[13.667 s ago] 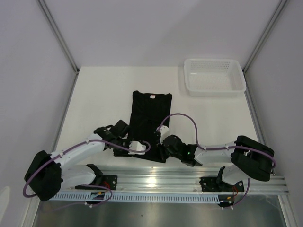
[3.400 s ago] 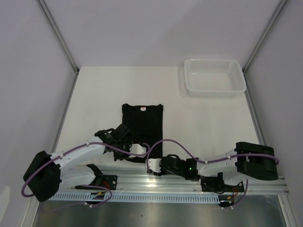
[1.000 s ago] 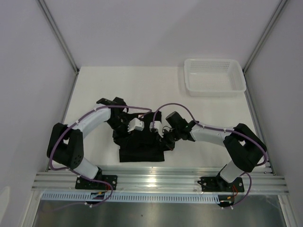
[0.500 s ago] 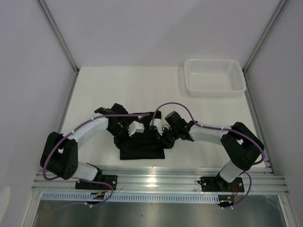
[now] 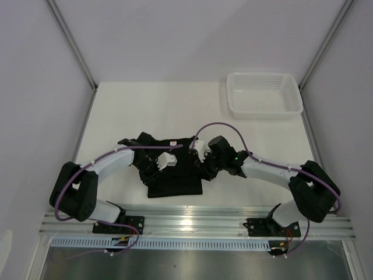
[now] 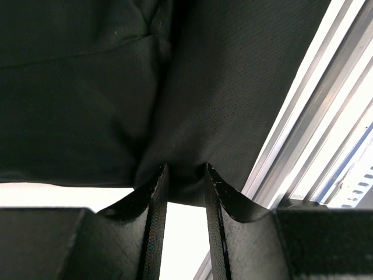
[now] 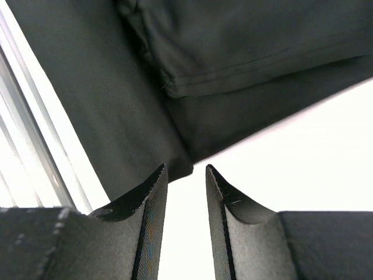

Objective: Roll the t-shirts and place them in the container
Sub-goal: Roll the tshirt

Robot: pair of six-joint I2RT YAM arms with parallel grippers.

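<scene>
The black t-shirt (image 5: 175,182) lies folded into a short block on the white table, near the front edge. In the top view my left gripper (image 5: 151,170) sits low over its left side and my right gripper (image 5: 203,166) over its right side. In the left wrist view the t-shirt (image 6: 87,87) fills the frame, and my left gripper (image 6: 182,170) stands parted with the fabric's edge between its tips. The right wrist view shows the t-shirt (image 7: 233,46) as layered folds. There my right gripper (image 7: 186,169) is open over bare table, a fabric corner just off one fingertip.
A white mesh basket (image 5: 234,108) stands at the back right of the table. The aluminium rail (image 5: 192,219) runs along the front edge, close in front of the shirt, and shows as the rail (image 6: 315,116) in the left wrist view. Grey walls close in both sides.
My left gripper hardly moved and my right one rose a little over the shirt, which lies much as before. My right gripper opened and let the fabric go. The left jaws narrowed a little.
</scene>
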